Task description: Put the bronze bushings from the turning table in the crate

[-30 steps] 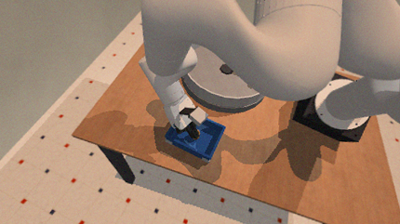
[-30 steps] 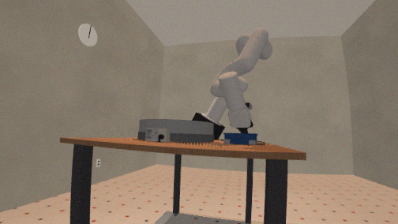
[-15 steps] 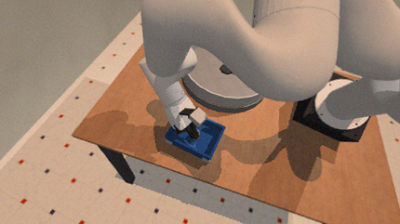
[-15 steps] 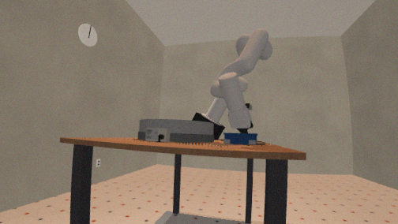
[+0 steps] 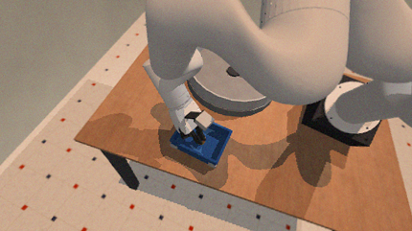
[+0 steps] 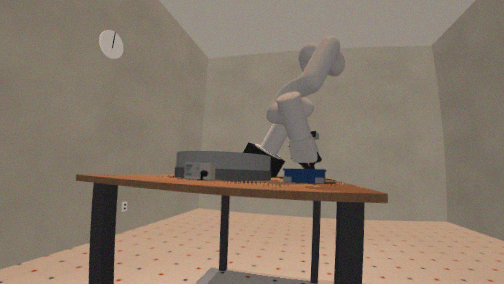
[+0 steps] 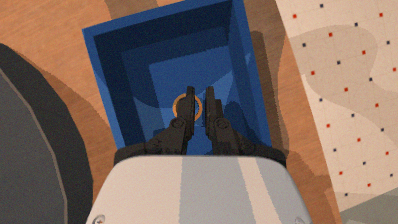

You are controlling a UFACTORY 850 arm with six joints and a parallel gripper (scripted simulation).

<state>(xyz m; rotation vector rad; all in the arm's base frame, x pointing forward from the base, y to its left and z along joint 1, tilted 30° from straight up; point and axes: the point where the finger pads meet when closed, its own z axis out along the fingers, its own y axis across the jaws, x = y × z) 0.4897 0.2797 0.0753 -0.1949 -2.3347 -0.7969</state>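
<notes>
Right below the claw [image 5: 199, 141] [image 6: 310, 165] [image 7: 200, 90] sits the blue crate [image 5: 224, 146] [image 6: 304, 176] [image 7: 101, 75], its walls around the spot where the fingers point down. The claw is slightly open, a narrow gap showing between its two dark fingers, and it grips nothing. A bronze bushing [image 7: 174, 109] is inside the crate, under the claw and toward the turning table's side; in the wrist view one finger crosses in front of its ring, and whether the two touch I cannot tell. Beside the claw, outside the crate and apart from it, stands the round grey turning table [image 5: 228, 89] [image 6: 220, 162] [image 7: 25, 135], with a dark hub [image 5: 232, 71] on its upper face; the arm [image 5: 179, 24] [image 6: 305, 85] hides part of that face in the top view. Both crate and turning table rest on the wooden tabletop [image 5: 366, 187] [image 6: 150, 181] [image 7: 55, 45]. Well apart from the claw, on the same tabletop, is the arm's black base [image 5: 362, 140] [image 6: 249, 148].
</notes>
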